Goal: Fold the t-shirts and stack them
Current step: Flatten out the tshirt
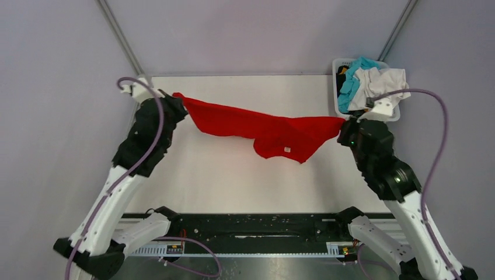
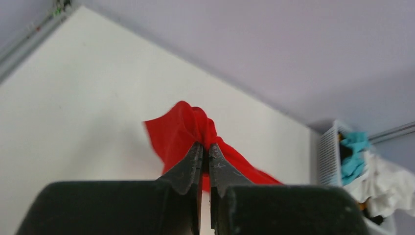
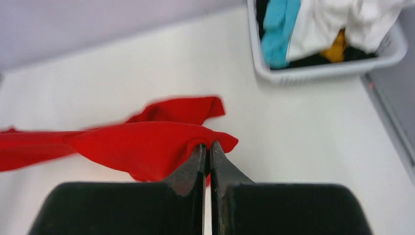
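Note:
A red t-shirt [image 1: 262, 127] hangs stretched above the white table between both grippers, its middle sagging with a small white label showing. My left gripper [image 1: 178, 100] is shut on the shirt's left end; in the left wrist view the gripper [image 2: 205, 147] pinches bunched red cloth [image 2: 188, 125]. My right gripper [image 1: 343, 123] is shut on the shirt's right end; in the right wrist view the gripper [image 3: 206, 146] pinches a red fold [image 3: 147, 144].
A white basket [image 1: 337, 87] at the back right corner holds crumpled teal, white, black and yellow shirts [image 1: 373, 81]; it also shows in the right wrist view [image 3: 323, 73] and the left wrist view [image 2: 329, 156]. The white table [image 1: 233, 181] lies under the hanging shirt.

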`<state>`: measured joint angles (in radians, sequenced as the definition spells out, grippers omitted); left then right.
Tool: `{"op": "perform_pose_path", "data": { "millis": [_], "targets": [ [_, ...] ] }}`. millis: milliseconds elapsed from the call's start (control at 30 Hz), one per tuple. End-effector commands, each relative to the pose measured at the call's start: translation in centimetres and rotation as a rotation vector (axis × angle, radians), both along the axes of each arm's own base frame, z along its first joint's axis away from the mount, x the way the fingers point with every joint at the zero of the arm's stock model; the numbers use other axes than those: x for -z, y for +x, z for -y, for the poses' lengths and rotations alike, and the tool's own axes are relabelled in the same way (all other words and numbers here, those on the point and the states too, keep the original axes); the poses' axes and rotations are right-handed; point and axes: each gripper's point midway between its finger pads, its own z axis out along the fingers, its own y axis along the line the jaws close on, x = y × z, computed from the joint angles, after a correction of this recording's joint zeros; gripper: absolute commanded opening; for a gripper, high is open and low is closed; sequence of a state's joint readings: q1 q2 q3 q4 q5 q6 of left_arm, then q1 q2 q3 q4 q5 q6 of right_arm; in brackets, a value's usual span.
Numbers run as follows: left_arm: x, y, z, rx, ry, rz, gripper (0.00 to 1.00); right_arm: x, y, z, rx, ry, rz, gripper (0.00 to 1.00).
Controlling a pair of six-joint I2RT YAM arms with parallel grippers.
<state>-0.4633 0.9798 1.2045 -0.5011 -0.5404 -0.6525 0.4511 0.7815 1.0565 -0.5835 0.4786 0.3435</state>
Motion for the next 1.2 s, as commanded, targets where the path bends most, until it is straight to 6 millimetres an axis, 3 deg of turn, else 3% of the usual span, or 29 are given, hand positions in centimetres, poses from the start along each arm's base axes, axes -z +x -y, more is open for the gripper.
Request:
{"op": "perform_pose_path", "data": {
  "millis": [0,167,333,567,733,833,933,1033,1167],
  "targets": [
    [-9.6,-4.2,-4.2,-0.092,-0.013,0.231,0.00,-10.0,-3.0,3.3,0.055,0.002,0.247,0.00],
    [-18.4,-10.6,-5.8,0.003,-0.071,0.470,0.00,-18.8,-6.9,1.4,-0.160,0.086,0.446,0.00],
    [-25.1,-17.2,-6.4,0.139,-0.104,0.699,0.00,-25.6,-12.4,-1.0,-0.423,0.141,0.634,0.00],
    [-29.4,-24.4,-6.6,0.300,-0.117,0.870,0.00,-30.9,-18.7,-1.6,-0.611,0.148,0.772,0.00],
    [-30.3,-26.8,-7.1,0.325,-0.129,0.922,0.00,-33.1,-20.3,-0.6,-0.599,0.128,0.831,0.00],
    [-30.4,-26.4,-7.1,0.311,-0.121,0.916,0.00,-33.7,-19.0,-0.3,-0.557,0.099,0.816,0.00],
    [-29.8,-24.3,-6.7,0.281,-0.104,0.870,0.00,-34.0,-16.6,0.3,-0.476,0.066,0.781,0.00],
    [-27.8,-19.9,-5.9,0.224,-0.076,0.762,0.00,-32.7,-12.5,0.9,-0.354,0.022,0.705,0.00],
    [-22.0,-11.4,-5.3,0.065,-0.009,0.553,0.00,-29.0,-5.7,2.4,-0.135,-0.084,0.588,0.00]
  ]
}}
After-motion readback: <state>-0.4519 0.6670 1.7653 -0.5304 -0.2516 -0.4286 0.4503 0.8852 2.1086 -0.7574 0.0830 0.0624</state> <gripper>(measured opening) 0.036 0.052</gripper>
